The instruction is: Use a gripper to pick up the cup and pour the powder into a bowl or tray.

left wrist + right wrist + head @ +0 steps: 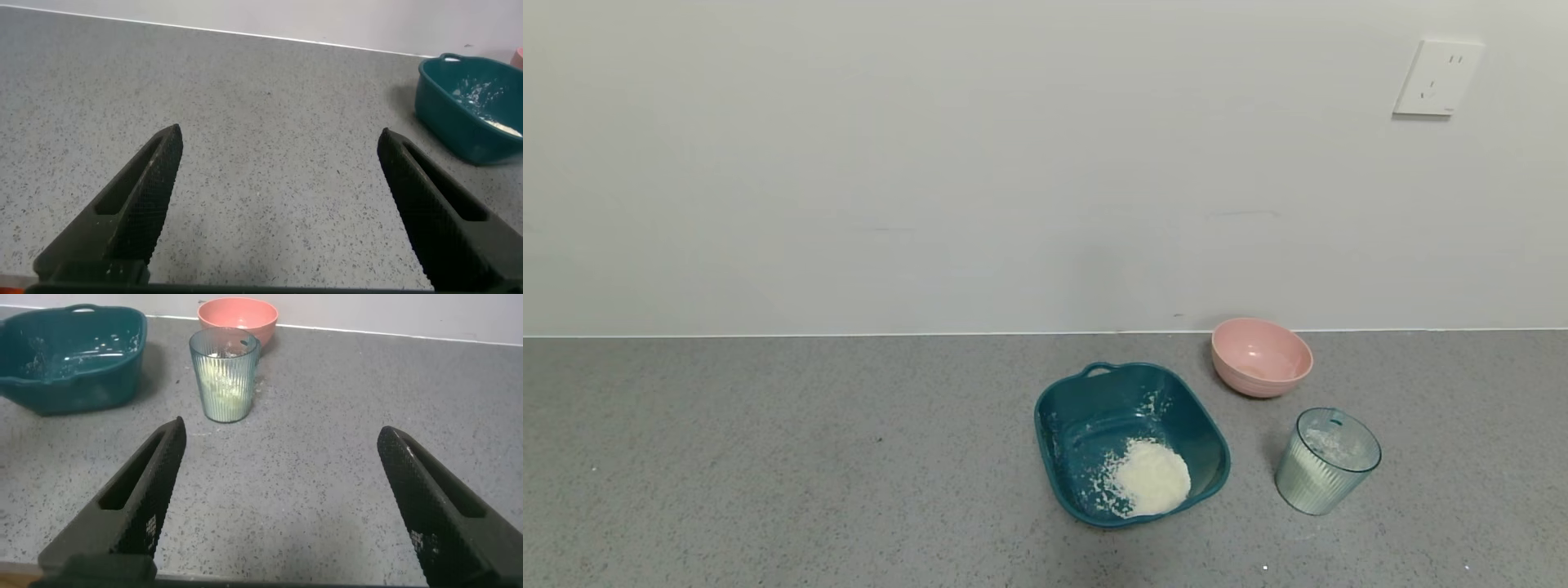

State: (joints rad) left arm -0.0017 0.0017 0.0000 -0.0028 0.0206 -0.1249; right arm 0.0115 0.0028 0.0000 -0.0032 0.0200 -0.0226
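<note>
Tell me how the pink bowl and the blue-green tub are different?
The pink bowl is round and smaller; the teal tub is a bigger rounded square with a loop handle. The tub holds a heap of white powder; the bowl shows none. Both sit upright on the grey counter, apart from each other.

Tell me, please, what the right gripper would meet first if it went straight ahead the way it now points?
Probably the wall: the cup stands upright ahead of the open right gripper, slightly off its centre line, but the gripper would pass above it. Past it sits the pink bowl.
</note>
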